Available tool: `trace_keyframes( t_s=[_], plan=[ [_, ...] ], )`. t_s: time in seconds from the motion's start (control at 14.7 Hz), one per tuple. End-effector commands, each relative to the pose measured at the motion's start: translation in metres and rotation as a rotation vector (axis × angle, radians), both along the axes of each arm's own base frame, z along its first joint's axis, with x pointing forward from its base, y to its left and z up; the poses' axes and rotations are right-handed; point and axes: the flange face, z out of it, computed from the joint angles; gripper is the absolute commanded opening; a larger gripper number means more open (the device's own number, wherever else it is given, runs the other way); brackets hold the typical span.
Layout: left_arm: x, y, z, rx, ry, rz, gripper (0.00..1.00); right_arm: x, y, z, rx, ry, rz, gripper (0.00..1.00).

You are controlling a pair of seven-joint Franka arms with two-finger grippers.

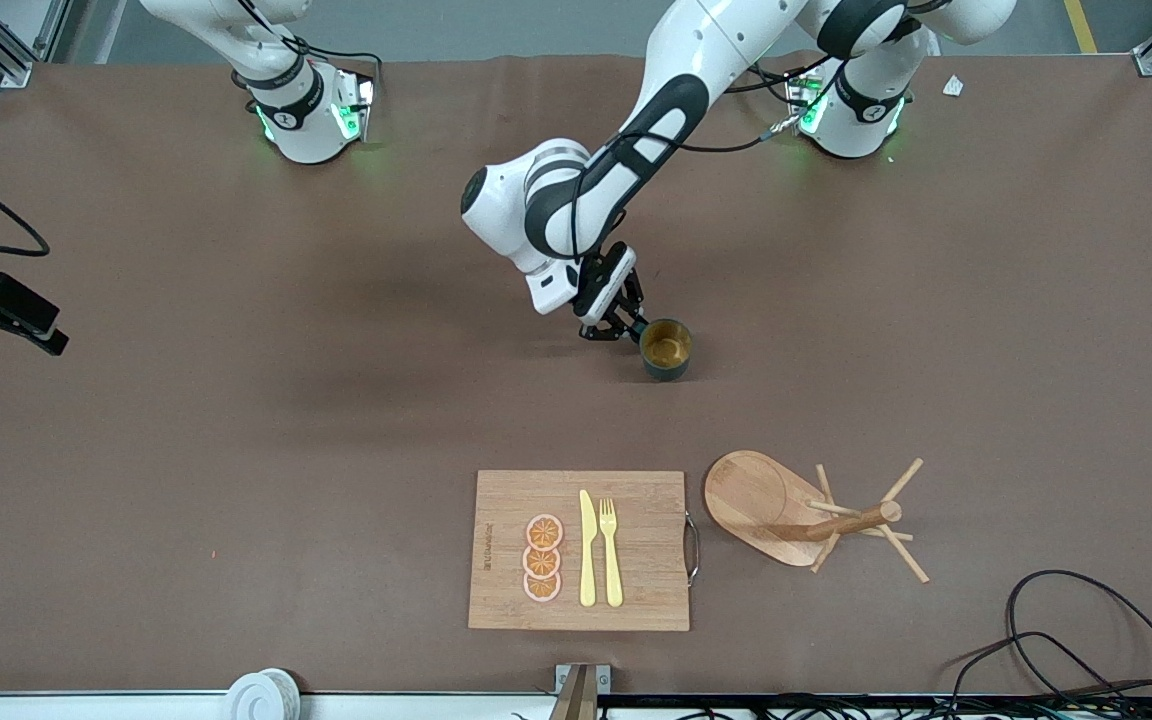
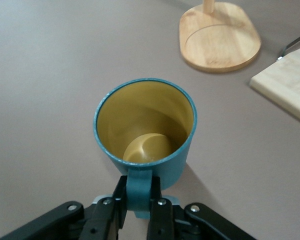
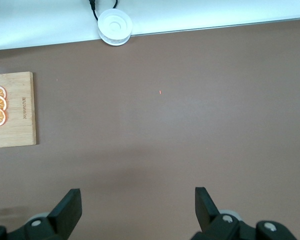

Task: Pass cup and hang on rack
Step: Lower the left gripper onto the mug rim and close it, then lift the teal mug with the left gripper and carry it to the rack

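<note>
The dark teal cup point(image 1: 666, 348) with a yellow-ochre inside stands upright in the middle of the table. I cannot tell whether it rests on the table or hangs just above it. My left gripper point(image 1: 626, 328) is shut on its small side handle, which shows in the left wrist view, where the gripper point(image 2: 138, 192) pinches the handle below the cup point(image 2: 145, 130). The wooden rack point(image 1: 766, 505) stands upright nearer the front camera than the cup, toward the left arm's end; its oval base shows in the left wrist view point(image 2: 220, 40). My right gripper point(image 3: 138, 200) is open and empty over bare table.
A bamboo cutting board point(image 1: 506, 500) with orange slices, a yellow knife and a fork lies beside the rack, near the front edge; its corner shows in the left wrist view point(image 2: 290, 85). A white roll point(image 1: 261, 695) sits at the front edge. Black cables point(image 1: 1086, 640) lie at the left arm's front corner.
</note>
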Motion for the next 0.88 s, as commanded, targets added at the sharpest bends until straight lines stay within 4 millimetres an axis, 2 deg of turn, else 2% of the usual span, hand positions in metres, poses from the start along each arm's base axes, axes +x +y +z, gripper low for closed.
trace_keyframes(
  t_s=[0.0,0.2,0.41,0.54,0.68,0.82],
  plan=[
    [0.021,0.011,0.061,-0.061,0.012,0.009,0.00,-0.003,-0.003,0.008,-0.012,-0.010,0.006,1.00],
    [0.047,0.029,0.135,-0.227,0.109,0.026,0.00,-0.004,-0.006,0.008,-0.009,-0.005,-0.001,1.00],
    [0.080,0.068,0.202,-0.377,0.152,0.058,0.00,-0.012,-0.015,0.001,-0.006,0.073,-0.014,1.00],
    [0.099,0.095,0.234,-0.464,0.225,0.012,0.00,-0.013,-0.015,0.016,-0.003,0.050,-0.014,1.00],
    [0.122,0.127,0.264,-0.526,0.181,0.040,0.00,-0.012,-0.016,0.016,-0.004,0.047,-0.018,1.00],
    [0.141,0.160,0.281,-0.591,0.191,0.077,0.00,-0.012,-0.017,0.017,-0.004,0.044,-0.018,1.00]
  ],
)
